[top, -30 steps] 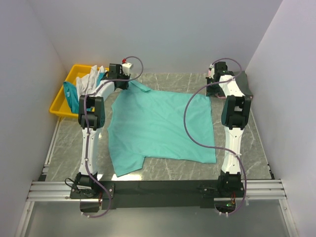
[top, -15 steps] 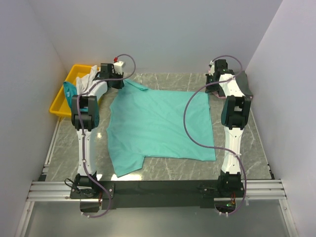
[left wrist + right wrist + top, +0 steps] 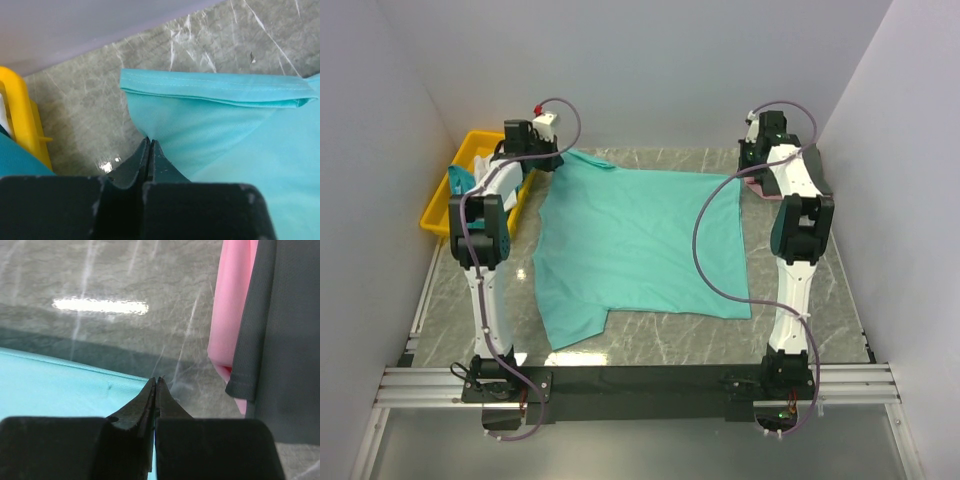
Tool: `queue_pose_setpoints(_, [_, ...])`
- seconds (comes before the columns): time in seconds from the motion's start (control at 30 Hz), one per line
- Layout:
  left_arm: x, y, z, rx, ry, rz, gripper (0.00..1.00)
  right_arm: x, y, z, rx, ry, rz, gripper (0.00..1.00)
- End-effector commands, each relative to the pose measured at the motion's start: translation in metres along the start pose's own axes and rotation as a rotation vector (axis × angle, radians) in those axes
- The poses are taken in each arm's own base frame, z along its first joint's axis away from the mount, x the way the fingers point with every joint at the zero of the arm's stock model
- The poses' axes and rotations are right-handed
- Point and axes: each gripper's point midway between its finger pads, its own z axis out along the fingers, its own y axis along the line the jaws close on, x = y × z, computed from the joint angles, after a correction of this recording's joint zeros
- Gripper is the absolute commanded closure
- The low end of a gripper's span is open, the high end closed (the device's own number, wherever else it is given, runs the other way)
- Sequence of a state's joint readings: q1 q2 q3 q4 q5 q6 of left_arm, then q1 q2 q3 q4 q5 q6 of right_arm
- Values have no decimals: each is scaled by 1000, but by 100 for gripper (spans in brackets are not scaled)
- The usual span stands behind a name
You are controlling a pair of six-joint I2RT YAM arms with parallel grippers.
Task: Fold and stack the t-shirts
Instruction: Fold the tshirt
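The sea-green t-shirt point(image 3: 635, 240) lies spread across the marble table. My left gripper point(image 3: 542, 160) is shut on its far left corner near the sleeve; in the left wrist view point(image 3: 149, 141) the jaws pinch the green cloth point(image 3: 220, 125). My right gripper point(image 3: 752, 170) is shut on the shirt's far right corner; in the right wrist view point(image 3: 157, 380) the closed tips sit at the green hem point(image 3: 65, 385). A pink shirt point(image 3: 232, 315) under a dark grey shirt point(image 3: 285, 335) lie folded right of my right gripper.
A yellow bin point(image 3: 470, 190) holding white and teal shirts stands at the far left, and it also shows in the left wrist view point(image 3: 22, 120). White walls close in on three sides. The folded stack point(image 3: 815, 170) sits at the far right corner.
Both grippers have moved toward the back wall with the shirt's far corners, the left one also leftward. The shirt's far edge is now pulled straighter and the whole shirt has slid away from me.
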State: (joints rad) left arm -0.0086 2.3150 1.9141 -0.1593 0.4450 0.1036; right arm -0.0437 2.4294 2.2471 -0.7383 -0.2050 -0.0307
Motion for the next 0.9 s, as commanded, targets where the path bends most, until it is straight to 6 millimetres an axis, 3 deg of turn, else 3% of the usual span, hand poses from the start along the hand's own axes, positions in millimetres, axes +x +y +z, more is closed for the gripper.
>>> queue_pose_setpoints(0.0, [-31,4,-28,25,-81,42,100,-39,8,-52,-13,-129,-45,100])
queue_pose_setpoints(0.07, [-34,3,-37,38,-93,55,100,-33,10,-56,-22,-116,-48,100])
queue_pose_setpoints(0.1, [-25,3,-39,42,-79,46,100,-31,12,-57,-31,-111,-52,100])
queue_pose_setpoints(0.17, [-28,3,-49,46,-87,62,99,-26,13,-60,-39,-103,-52,100])
queue_pose_setpoints(0.33, [-13,-2,-69,77,-56,89,100,-8,14,-62,-45,-64,-63,100])
queue_pose_setpoints(0.37, [-3,-6,-71,87,-39,85,100,-4,15,-61,-50,-54,-63,100])
queue_pose_setpoints(0.73, [31,-19,-106,111,25,128,100,20,17,-67,-62,-6,-73,100])
queue_pose_setpoints(0.87, [59,-25,-113,115,72,128,100,30,17,-64,-64,22,-73,100])
